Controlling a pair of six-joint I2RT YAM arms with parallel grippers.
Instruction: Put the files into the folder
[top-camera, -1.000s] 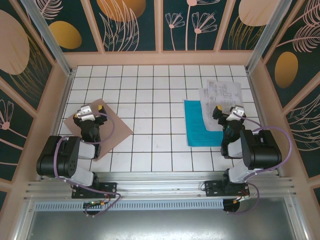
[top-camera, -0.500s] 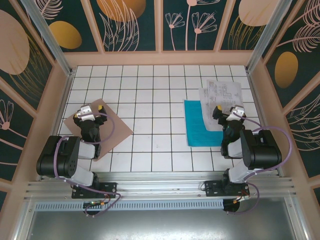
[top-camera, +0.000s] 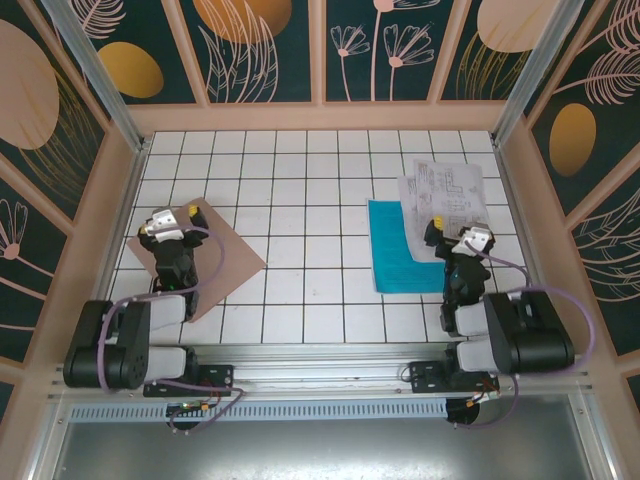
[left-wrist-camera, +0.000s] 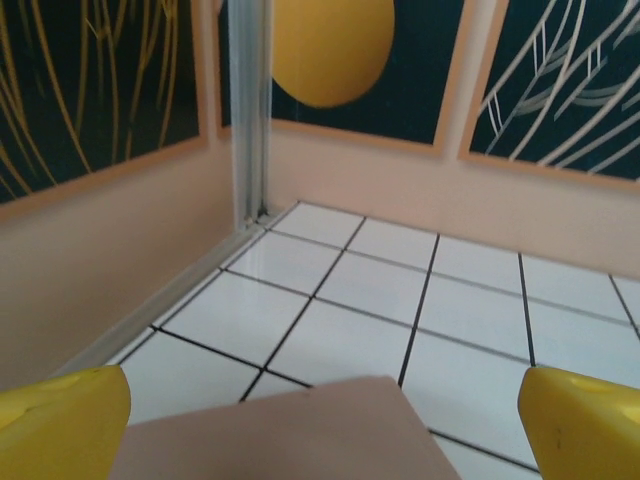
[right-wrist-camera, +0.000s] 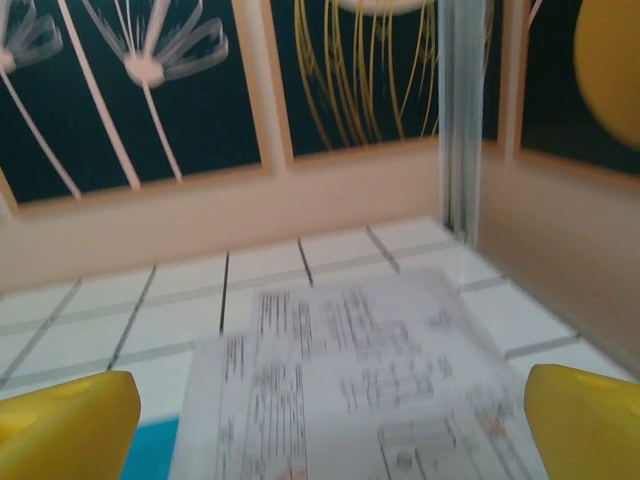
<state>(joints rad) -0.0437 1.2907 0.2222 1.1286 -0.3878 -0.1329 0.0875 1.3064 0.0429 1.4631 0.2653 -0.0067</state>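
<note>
Raising both grippers a little since a second ago, I hold my left jaws spread wide over the far corner of the folder (top-camera: 228, 258) on the counter (top-camera: 300, 190), my right jaws equally spread above the files (top-camera: 447, 188), whose white sheets overlap the teal sheet (top-camera: 390, 258), papers and folder unmoved.

Both arms (top-camera: 520, 338) are black with pale grey links, looping purple cables (top-camera: 220, 255) and yellow fingers (left-wrist-camera: 60, 420).
</note>
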